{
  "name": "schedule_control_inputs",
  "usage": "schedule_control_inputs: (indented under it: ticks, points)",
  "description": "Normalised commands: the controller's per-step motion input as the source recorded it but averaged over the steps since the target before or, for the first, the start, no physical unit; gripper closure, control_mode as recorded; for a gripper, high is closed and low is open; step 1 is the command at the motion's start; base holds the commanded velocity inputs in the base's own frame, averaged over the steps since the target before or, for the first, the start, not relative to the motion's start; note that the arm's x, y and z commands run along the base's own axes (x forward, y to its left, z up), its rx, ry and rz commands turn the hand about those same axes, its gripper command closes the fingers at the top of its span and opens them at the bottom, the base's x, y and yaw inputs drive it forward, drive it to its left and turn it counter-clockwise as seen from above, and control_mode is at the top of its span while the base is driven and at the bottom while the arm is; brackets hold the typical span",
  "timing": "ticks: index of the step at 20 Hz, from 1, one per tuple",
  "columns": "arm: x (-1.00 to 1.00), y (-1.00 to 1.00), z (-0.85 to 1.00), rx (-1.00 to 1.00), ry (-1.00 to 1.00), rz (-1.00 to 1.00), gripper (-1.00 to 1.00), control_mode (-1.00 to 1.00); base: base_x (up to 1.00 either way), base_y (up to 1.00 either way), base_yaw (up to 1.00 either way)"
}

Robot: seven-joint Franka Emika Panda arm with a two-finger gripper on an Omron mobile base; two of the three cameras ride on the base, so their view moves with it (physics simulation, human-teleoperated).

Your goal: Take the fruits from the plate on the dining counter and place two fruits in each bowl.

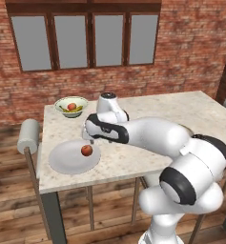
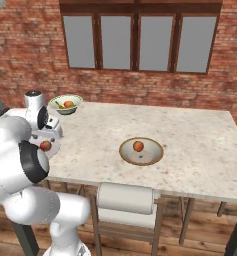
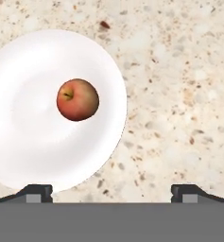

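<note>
Up close, tool spread wide over plate; right base view adds tan bowl

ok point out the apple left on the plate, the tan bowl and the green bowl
apple [image 3: 78, 99]: hand view, middle of its red skin
tan bowl [image 2: 155, 157]: right base view, right rim
green bowl [image 1: 60, 103]: left base view, left rim

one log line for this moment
tool open above beige speckled counter | one red apple on flat white plate | green-white bowl: two fruits | tan bowl: one apple
</note>
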Motion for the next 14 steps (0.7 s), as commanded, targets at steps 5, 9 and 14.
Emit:
schedule_control_inputs:
  ticks: [5, 9, 14]
  points:
    - [0.16, 0.44, 0.00, -0.01, 0.02, 0.00, -1.00, -1.00, 0.00, 0.00, 0.00]
    - [0.13, 0.40, 0.00, -0.02, 0.05, 0.00, -1.00, -1.00, 0.00, 0.00, 0.00]
    - [0.03, 0.15, 0.00, 0.00, 0.08, 0.00, -1.00, -1.00, 0.00, 0.00, 0.00]
